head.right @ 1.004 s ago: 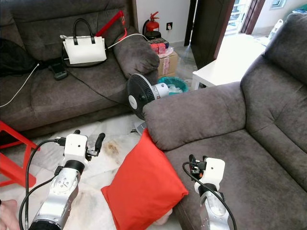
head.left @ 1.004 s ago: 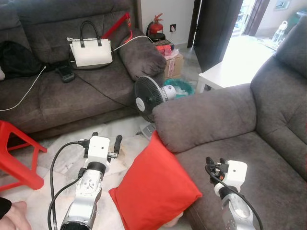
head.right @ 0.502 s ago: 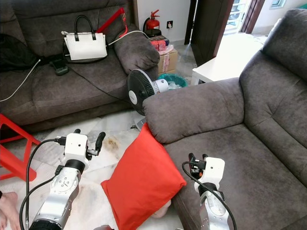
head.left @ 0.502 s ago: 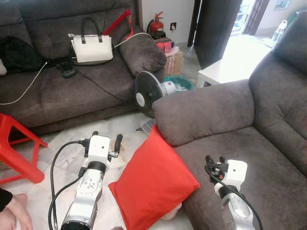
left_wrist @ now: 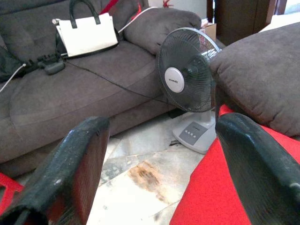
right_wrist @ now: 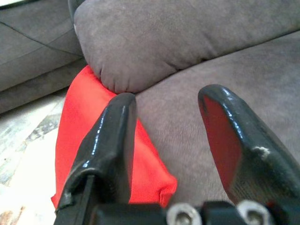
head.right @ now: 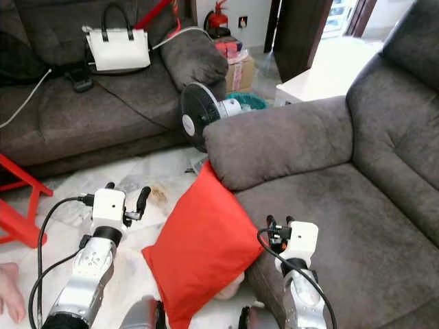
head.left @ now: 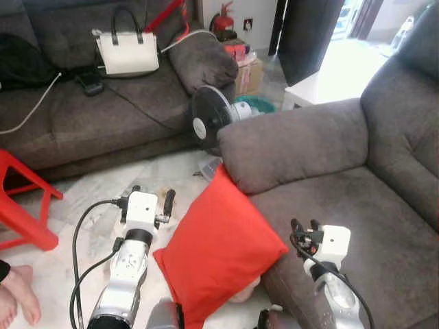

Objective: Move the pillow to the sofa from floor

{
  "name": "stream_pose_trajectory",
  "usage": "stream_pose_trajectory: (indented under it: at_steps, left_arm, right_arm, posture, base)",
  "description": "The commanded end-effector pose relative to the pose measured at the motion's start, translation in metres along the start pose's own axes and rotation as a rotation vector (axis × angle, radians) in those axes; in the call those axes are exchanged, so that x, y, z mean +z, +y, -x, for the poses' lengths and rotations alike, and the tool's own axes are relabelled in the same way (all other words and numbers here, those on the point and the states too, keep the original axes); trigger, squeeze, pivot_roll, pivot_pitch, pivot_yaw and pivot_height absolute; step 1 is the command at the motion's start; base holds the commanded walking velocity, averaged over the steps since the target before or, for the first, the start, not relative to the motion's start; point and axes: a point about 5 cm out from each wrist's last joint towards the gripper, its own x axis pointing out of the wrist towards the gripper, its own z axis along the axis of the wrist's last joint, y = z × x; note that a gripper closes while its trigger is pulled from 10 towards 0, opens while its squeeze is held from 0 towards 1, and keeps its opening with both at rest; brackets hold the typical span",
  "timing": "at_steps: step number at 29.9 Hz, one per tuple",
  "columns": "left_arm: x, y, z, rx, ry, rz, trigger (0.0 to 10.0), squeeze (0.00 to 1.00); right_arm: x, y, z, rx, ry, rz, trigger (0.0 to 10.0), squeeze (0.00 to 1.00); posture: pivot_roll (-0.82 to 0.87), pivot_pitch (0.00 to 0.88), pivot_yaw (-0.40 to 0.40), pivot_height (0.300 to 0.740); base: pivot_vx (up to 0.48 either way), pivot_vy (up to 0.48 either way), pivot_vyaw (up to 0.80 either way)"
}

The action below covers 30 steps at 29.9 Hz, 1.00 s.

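Note:
A red pillow (head.left: 219, 250) stands tilted on the floor, leaning against the front of the grey sofa (head.left: 357, 185) just below its armrest (head.left: 288, 147). My left gripper (head.left: 149, 194) hovers over the floor to the pillow's left, open and empty. In the left wrist view its fingers (left_wrist: 79, 159) frame the floor, with the pillow (left_wrist: 211, 187) beside one of them. My right gripper (head.left: 304, 226) is open above the sofa seat, to the right of the pillow. The right wrist view looks past its fingers (right_wrist: 112, 140) at the pillow (right_wrist: 89, 136) and the armrest (right_wrist: 187, 33).
A black floor fan (head.left: 211, 127) stands just behind the pillow. A second grey sofa (head.left: 103, 116) at the back holds a white handbag (head.left: 127, 51) and cables. A red stool (head.left: 24, 202) and a person's bare foot (head.left: 17, 301) are at the left.
The camera has tilted down and come a little closer, so the whole scene shifted up. Both grippers stay open in much the same place. The pillow has not moved.

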Motion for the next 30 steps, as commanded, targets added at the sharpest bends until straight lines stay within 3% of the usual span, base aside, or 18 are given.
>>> stream_pose_trajectory:
  at_steps: [1,20,30]
  left_arm:
    - [0.0034,0.0015,-0.0014,0.006,-0.013,-0.002,10.0,0.00]
    - [0.0028,0.0012,-0.0012,0.008,-0.013,0.002,10.0,0.00]
    - [0.0030,0.0003,-0.0010,0.007,-0.014,0.007,10.0,0.00]
  right_arm:
    - [0.0011,-0.0003,0.0014,0.003,-0.010,0.008,10.0,0.00]
    - [0.0011,0.0025,0.0005,0.020,0.004,0.018,10.0,0.00]
    - [0.0034,0.0042,0.0001,0.033,-0.009,0.029,10.0,0.00]
  posture:
    - [0.14,0.066,-0.004,0.638]
    - [0.14,0.067,-0.005,0.638]
    - [0.14,0.067,-0.008,0.594]
  base:
    - [0.000,0.000,0.00]
    - [0.000,0.000,0.00]
    - [0.000,0.000,0.00]
